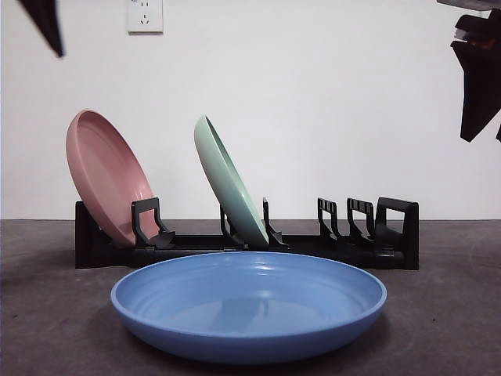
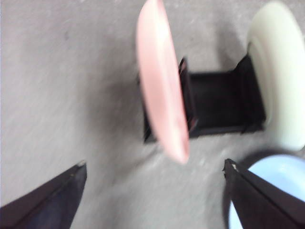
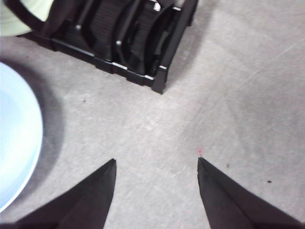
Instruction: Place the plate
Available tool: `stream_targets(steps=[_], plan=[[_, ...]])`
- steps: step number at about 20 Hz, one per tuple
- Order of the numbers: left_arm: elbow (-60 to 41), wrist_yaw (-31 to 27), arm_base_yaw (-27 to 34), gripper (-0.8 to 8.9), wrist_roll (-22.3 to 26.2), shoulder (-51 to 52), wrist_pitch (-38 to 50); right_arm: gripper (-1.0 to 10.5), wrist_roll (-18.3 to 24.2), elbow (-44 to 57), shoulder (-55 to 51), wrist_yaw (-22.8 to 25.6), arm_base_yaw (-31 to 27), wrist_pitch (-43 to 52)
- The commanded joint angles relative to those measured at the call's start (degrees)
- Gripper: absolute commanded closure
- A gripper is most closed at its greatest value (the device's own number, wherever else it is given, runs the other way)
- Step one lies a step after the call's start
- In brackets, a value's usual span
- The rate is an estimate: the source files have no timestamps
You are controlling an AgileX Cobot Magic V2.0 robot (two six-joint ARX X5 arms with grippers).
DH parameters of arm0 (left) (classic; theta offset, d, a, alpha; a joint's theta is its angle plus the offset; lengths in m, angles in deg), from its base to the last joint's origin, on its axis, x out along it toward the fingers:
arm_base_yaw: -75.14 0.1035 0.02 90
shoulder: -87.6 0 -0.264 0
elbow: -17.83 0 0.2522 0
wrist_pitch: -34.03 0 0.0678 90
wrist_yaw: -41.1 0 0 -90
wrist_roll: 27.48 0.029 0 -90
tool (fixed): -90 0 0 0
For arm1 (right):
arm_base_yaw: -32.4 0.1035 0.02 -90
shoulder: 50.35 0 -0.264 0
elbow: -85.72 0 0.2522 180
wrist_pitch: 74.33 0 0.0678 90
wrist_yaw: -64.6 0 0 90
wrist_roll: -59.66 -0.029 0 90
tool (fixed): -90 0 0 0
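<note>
Blue plate (image 1: 249, 304) lies flat on table (image 1: 438, 321), just in front of black rack (image 1: 344, 247). Pink plate (image 1: 108, 176) leans in rack's end slot, green plate (image 1: 228, 182) stands tilted near rack's mid. Left gripper (image 2: 155, 167) is above pink-plate end of rack, jaws wide apart, nothing held. Right gripper (image 3: 156, 162) is off rack's other end, jaws spread, empty, touching nothing.

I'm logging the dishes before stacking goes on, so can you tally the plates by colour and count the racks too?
Pink plate: 1, standing in the rack
Pale green plate: 1, standing in the rack
Blue plate: 1, flat on the table in front of the rack
Black dish rack: 1
Total: 4 things, 3 of them plates
</note>
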Motion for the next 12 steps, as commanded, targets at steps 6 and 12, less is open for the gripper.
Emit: stream_targets(steps=[6, 12], plan=[[25.8, -3.9, -6.8, 3.59, 1.0, -20.4, -7.3, 6.8, -0.2, -0.6, 0.3, -3.0, 0.1, 0.0], [42.6, -19.3, -9.1, 3.81, 2.9, -34.0, -19.8, 6.8, -1.1, -0.6, 0.3, -7.2, 0.1, 0.5]])
